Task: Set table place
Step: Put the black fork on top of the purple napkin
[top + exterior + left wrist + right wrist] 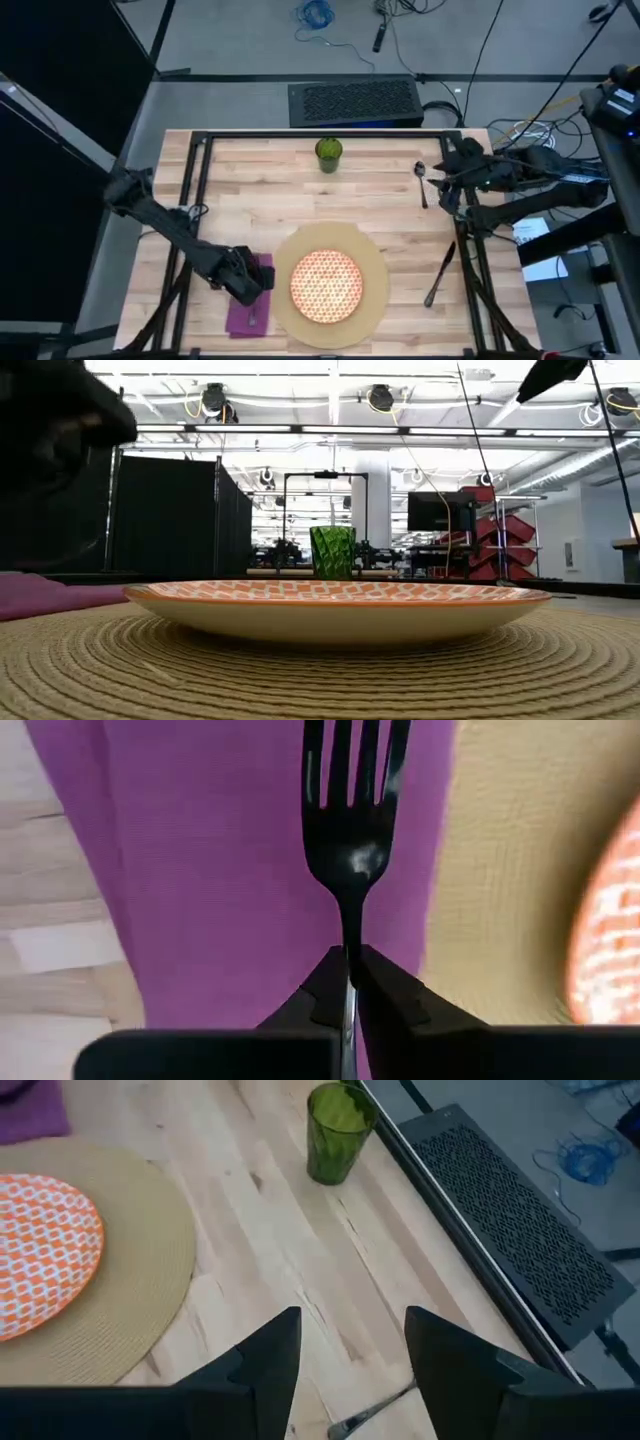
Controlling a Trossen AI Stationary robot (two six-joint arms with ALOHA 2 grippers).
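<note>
Step in hand: the left gripper (350, 982) is hovering over the purple cloth napkin (250, 300), its fingers pinching the handle of the metal fork (350, 830); judging by this, the fork is being laid on the napkin.
Fork: tines are pointing away from the wrist, over the purple cloth, just beside the big round tan woven mat (372, 290).
Place so far: the orange-and-white patterned plate (326, 284) is sitting in the middle of the mat on the light-wood butcher-block bench (260, 190); the green faceted cup (328, 152) is standing upright near the far edge.
Right gripper: the right gripper (350, 1355) is hanging over the bench's far right part with its fingers spread and holding nothing, just above the metal spoon (421, 182).
Still loose: the dark knife (439, 273) is lying right of the mat, apart from it.
Next move: lowering the fork flat onto the napkin and spreading the fingers; the right arm seems poised to take the spoon.
</note>
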